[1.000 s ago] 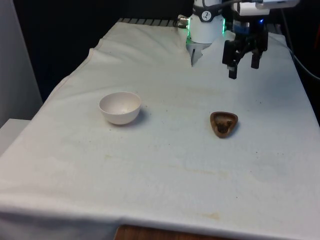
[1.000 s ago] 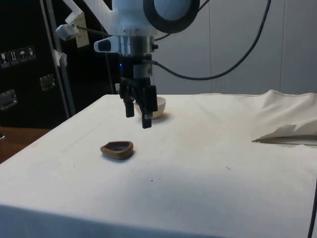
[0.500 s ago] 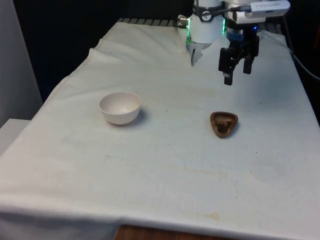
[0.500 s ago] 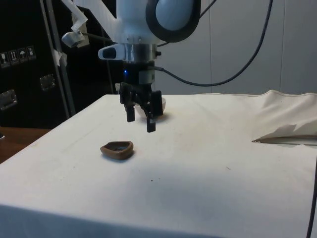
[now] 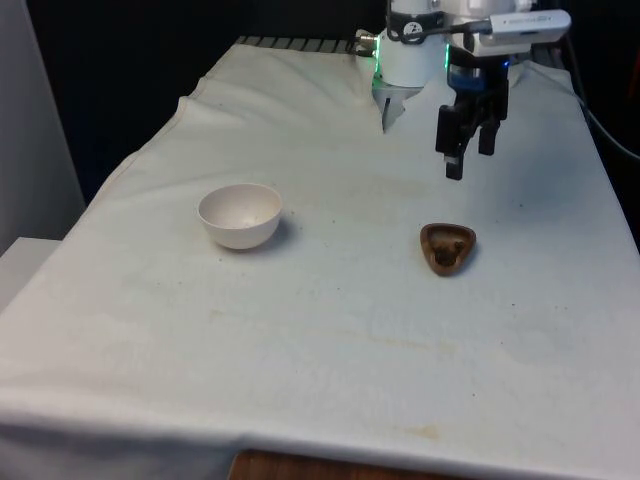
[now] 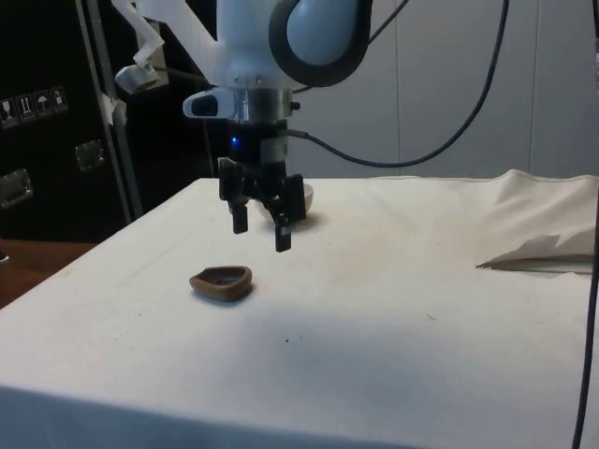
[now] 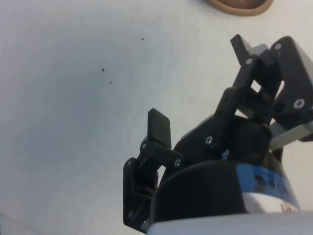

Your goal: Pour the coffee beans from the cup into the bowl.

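A small brown cup with dark coffee beans inside sits on the white cloth, toward the front view's right. In the side view the cup lies low and flat on the cloth. A white bowl stands upright to the front view's left, and its rim peeks out behind the gripper in the side view. My gripper hangs open above the cloth, behind the cup and apart from it, with nothing between its fingers. The gripper is also a little above the cup's height. In the wrist view a brown edge of the cup shows beyond the gripper.
The cloth is rumpled into folds at the robot's end and at the side view's right. A black cable hangs past the table's edge at the front view's right.
The gripper has shifted toward the front view's left, come slightly lower and turned about its axis. Cup and bowl have not moved.
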